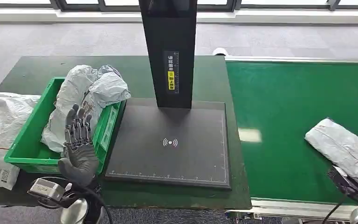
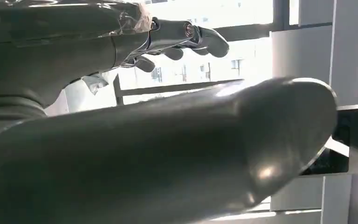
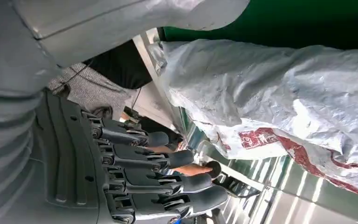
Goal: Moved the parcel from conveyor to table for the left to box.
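A bin [image 1: 32, 140] sits on the left part of the table [image 1: 28, 70] with bags [image 1: 86, 95] piled in it; another bag [image 1: 0, 135] lies left of the bin, and the left hand [image 1: 78, 144] is over the bin's near right corner. A flat pad [image 1: 170, 144] lies right of the bin; a post [image 1: 170, 51] stands at the pad's back edge. The belt [image 1: 284, 116] runs right of the table; a parcel [image 1: 345, 149] lies on its near right part, and the right hand [image 3: 135, 177] is just beside the parcel.
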`<state>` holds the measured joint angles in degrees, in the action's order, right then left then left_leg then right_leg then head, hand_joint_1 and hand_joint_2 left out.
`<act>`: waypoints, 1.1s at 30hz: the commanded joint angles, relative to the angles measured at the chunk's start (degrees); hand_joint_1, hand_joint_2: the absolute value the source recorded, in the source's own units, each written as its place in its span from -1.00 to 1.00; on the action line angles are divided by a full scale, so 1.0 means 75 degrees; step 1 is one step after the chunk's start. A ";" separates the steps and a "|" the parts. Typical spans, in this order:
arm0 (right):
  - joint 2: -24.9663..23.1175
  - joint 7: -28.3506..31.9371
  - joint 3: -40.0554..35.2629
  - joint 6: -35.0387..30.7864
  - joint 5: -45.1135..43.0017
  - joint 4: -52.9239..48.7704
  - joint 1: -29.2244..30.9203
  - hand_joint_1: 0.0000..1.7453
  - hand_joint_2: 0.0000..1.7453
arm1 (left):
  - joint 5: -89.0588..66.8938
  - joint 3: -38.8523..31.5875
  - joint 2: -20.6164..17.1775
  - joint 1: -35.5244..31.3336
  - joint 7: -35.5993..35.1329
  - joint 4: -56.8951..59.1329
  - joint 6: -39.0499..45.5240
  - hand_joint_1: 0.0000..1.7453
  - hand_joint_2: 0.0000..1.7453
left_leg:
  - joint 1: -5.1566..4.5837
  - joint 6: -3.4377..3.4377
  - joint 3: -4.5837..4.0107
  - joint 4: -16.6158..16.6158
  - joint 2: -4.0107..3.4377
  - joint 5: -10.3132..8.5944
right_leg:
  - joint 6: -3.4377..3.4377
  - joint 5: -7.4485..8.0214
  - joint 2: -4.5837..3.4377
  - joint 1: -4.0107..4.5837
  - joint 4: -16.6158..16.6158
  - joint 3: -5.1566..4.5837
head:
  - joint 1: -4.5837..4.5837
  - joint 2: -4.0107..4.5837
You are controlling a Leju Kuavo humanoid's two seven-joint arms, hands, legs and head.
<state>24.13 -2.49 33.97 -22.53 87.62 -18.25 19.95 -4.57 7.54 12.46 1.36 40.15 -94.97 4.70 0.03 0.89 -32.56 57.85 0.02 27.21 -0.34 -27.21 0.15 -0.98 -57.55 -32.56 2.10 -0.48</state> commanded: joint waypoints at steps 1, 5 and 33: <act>-0.0375 0.0139 0.0438 -0.0103 -0.0010 0.0272 0.0168 -1.00 1.00 | -0.0008 -0.0083 -0.0078 -0.0255 -0.0020 0.0490 -0.0007 -1.00 -1.00 | 0.0006 0.0002 0.0008 -0.0007 -0.0008 -0.0002 | 0.0005 0.0007 -0.0008 0.0007 0.0011 0.0008 | 0.0000 0.0000; -0.0375 0.0139 0.0438 -0.0103 -0.0010 0.0272 0.0168 -1.00 1.00 | -0.0008 -0.0083 -0.0078 -0.0255 -0.0020 0.0490 -0.0007 -1.00 -1.00 | 0.0009 0.0002 0.0008 -0.0009 -0.0008 -0.0004 | 0.0006 0.0009 -0.0009 0.0009 0.0015 0.0008 | 0.0000 0.0000; -0.0563 0.0539 0.0949 0.2410 -0.0419 0.0309 -0.1085 -1.00 1.00 | 0.0002 -0.0245 -0.0101 -0.0527 -0.0020 0.0930 -0.0296 -1.00 -1.00 | 0.0014 -0.0010 0.0026 -0.0007 0.0010 -0.0002 | -0.0004 0.0009 0.0012 0.0014 0.0029 0.0042 | 0.0003 0.0000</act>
<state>22.51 0.48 37.24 -11.11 84.46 -17.73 14.15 -4.59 7.54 12.74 -1.22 40.13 -91.10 2.80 0.07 0.78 -32.41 57.91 0.02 27.26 -0.42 -27.20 0.19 -0.94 -57.48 -32.35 2.12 -0.48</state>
